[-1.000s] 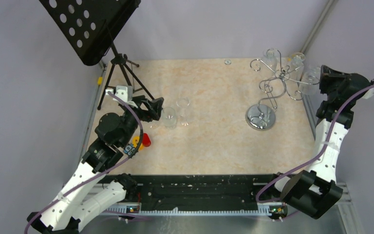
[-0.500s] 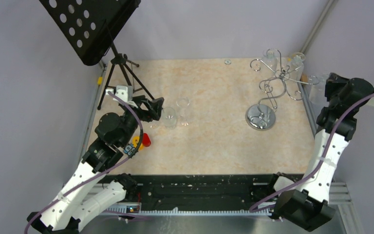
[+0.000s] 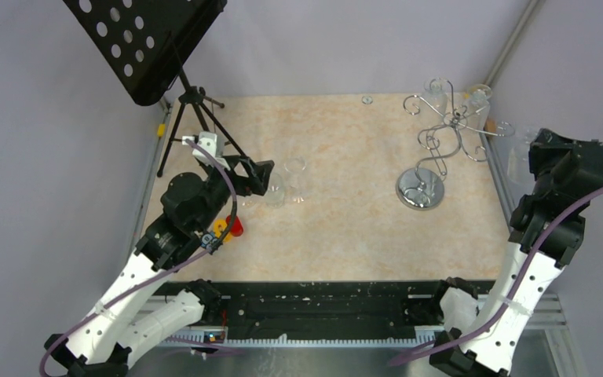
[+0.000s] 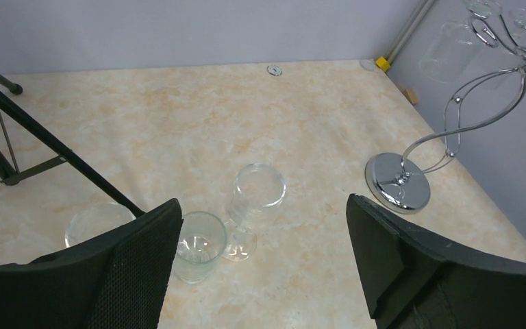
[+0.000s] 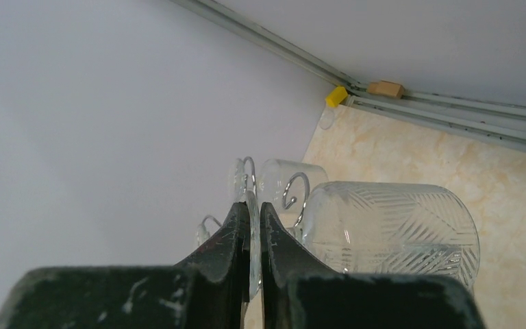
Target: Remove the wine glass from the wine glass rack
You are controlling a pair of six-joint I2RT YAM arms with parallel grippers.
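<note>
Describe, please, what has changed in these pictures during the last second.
The right tool, shut on the wine glass, drew it away from the wine glass rack, toward the right. The left tool opened wider and shifted slightly. Rack, table glasses and music stand stayed put.

Two matching robot arms, the left arm (image 3: 129, 281) and the right arm (image 3: 528, 276): white tube links dotted with small round holes, bulky black joint housings, and a purple cable (image 3: 234, 208) looped along each. The left tool (image 4: 261, 204) has broad black wedge fingers with a mesh texture. The right tool (image 5: 255, 205) has slim dark fingers, flecked with what may be white scuffs.
</note>
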